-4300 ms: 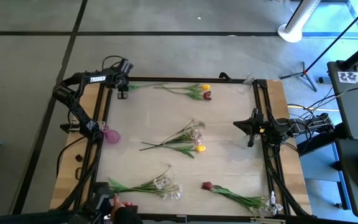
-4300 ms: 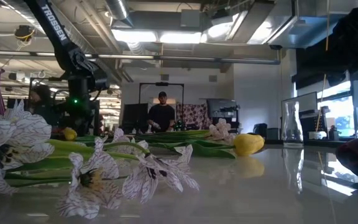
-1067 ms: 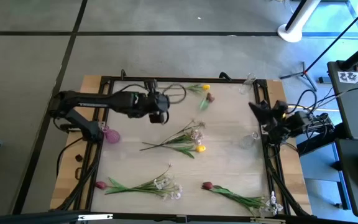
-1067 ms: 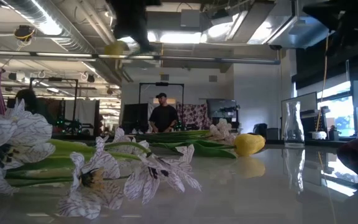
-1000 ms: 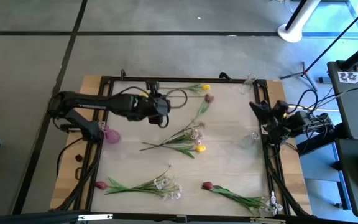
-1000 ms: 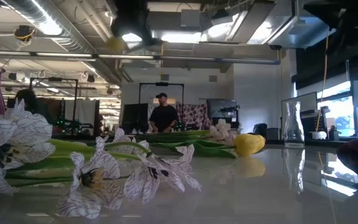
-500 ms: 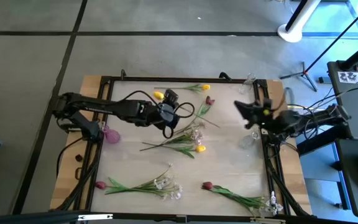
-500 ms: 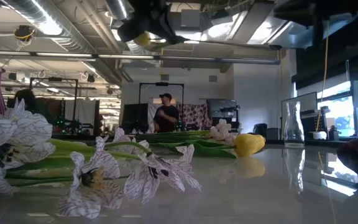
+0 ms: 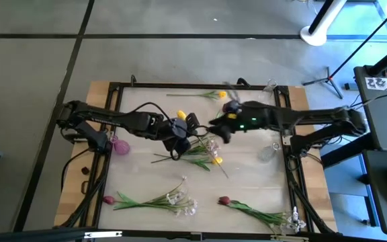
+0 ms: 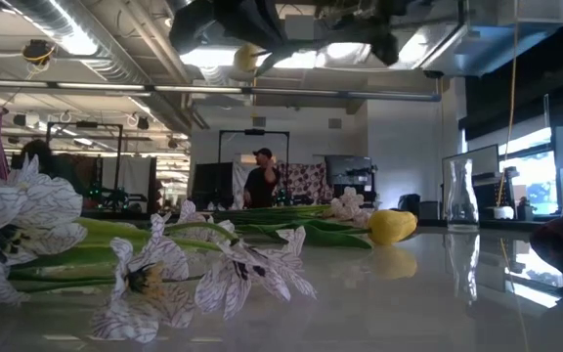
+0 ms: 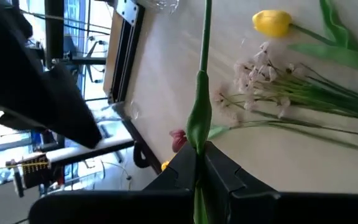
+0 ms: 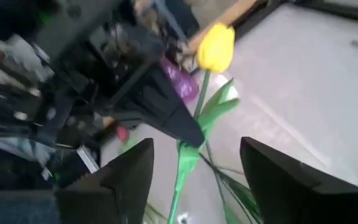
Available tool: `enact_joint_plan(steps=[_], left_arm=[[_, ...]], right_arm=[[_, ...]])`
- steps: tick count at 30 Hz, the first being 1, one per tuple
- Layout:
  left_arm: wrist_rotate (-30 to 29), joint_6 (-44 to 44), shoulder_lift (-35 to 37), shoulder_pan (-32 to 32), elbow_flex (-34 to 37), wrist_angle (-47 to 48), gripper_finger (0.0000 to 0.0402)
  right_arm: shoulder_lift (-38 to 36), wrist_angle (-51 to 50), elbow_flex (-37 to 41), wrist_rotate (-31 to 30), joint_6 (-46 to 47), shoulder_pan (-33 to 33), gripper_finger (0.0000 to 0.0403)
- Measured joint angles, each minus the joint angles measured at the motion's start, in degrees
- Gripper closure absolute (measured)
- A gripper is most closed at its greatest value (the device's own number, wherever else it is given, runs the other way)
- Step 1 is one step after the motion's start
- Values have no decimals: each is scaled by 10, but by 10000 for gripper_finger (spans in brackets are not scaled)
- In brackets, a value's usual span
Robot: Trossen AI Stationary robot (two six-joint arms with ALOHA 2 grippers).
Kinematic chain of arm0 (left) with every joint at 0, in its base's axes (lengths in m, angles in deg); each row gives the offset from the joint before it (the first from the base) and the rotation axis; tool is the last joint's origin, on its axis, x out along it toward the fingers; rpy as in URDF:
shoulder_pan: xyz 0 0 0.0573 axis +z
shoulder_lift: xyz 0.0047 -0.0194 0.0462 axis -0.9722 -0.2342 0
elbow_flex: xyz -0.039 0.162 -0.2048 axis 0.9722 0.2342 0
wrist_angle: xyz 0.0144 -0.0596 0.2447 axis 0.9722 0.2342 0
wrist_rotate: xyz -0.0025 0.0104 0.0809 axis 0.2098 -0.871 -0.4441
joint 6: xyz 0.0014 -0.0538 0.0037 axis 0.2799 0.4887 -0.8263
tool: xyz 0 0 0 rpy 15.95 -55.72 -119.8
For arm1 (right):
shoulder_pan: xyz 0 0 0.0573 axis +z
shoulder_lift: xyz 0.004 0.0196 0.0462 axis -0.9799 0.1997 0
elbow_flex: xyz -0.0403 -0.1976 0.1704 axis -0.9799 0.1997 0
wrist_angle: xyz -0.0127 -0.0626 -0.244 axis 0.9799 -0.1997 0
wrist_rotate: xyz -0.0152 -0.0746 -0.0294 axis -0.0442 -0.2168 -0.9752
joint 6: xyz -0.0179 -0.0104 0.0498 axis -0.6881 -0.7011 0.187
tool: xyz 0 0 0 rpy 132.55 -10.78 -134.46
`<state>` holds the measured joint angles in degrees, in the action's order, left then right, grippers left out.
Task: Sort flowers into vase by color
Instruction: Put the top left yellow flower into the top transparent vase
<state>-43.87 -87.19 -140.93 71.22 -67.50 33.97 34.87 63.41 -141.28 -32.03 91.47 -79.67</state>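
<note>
My left gripper (image 9: 183, 132) hangs over the table's middle, shut on a yellow tulip (image 9: 181, 115) whose head shows in the right wrist view (image 12: 216, 46). My right gripper (image 9: 219, 129) stands open just to its right, and the tulip's stem (image 12: 188, 155) lies ahead of its spread fingers, untouched. On the table below lies a bunch of white blossoms (image 9: 205, 144) with another yellow tulip (image 9: 216, 160). A purple vase (image 9: 120, 146) stands at the left edge and a clear vase (image 9: 267, 153) at the right. My left gripper pinches the yellow tulip's green stem (image 11: 197, 134) between its two fingers, right by a leaf, some way below the head. The fingers come slanting down from the table's left. The flower is lifted clear of the table, and its long bare stem (image 11: 205, 37) reaches on past the fingertips.
More flowers lie about: a yellow and a dark red tulip (image 9: 222, 95) at the far edge, a white spray with green leaves (image 9: 160, 200) near left, a dark red tulip (image 9: 224, 200) near right. A second clear vase (image 9: 269, 86) stands at the far right corner.
My left gripper has carried the yellow tulip from the far left part of the table toward its middle, the flower staying clear of the table. My right arm has swung in from the right edge toward the left gripper and the tulip.
</note>
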Motion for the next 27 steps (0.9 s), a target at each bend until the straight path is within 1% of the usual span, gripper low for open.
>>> enact_joint_plan(steps=[2, 5, 10, 15, 19, 22, 25, 27], left_arm=[[-3, 13, 0, 1, 0, 0, 396], [-8, 33, 0, 1, 0, 0, 396], [-8, 46, 0, 0, 0, 0, 395], [-8, 46, 0, 1, 0, -1, 395], [-3, 46, 0, 0, 0, -3, 395], [5, 47, 1, 1, 0, -2, 394], [8, 47, 2, 0, 0, -5, 384], [10, 47, 2, -2, 0, -8, 374]], right_arm=[[34, -30, -35, 10, -3, 1, 171], [72, -77, -65, 32, 1, 1, 185], [96, -75, -71, 42, 26, 1, 219], [102, -70, -71, 118, 24, 1, 256], [114, -64, -70, 119, 31, 1, 280], [120, -30, -70, 123, 51, 0, 303], [123, -17, -70, 124, 52, 0, 334], [125, -28, -70, 126, 54, 0, 359]])
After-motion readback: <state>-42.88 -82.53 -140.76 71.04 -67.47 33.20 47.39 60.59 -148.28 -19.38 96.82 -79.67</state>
